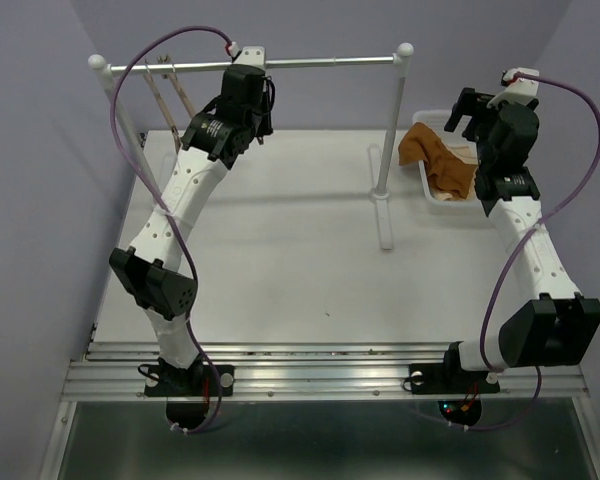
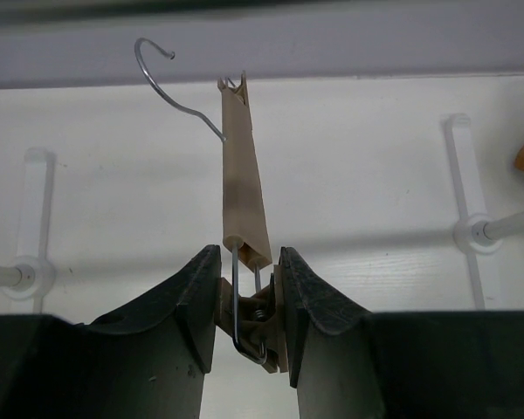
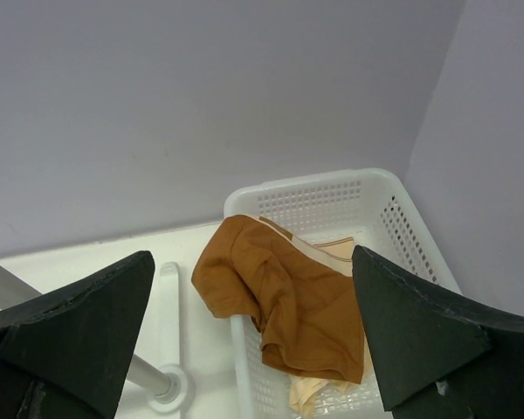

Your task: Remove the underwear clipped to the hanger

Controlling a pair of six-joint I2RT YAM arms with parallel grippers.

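- Left: my left jaws pinch the clip end of the slim light-wood hanger [image 2: 240, 175], which is bare of cloth. A slack hold could drop it onto the white counter [image 1: 280, 250].
- Right: my right jaws are spread wide over the white perforated basket [image 3: 332, 188]. The limp rust-orange underwear [image 3: 288, 297] drapes over its rim and may slide out.

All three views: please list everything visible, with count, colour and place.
basket: one, white, table's far right.
underwear: one, rust-brown, draped over the basket's rim.
paler cloth: one, peach-beige, in the basket beneath it.
hanger: one, light wood, bare, held at its clip.
other hangers: seemingly two, light wood, rail's left end.
rack: one, white posts, metal rail, table's far side.
table: one, white.
left gripper: black, shut on the hanger's clip.
right gripper: black, open above the basket.
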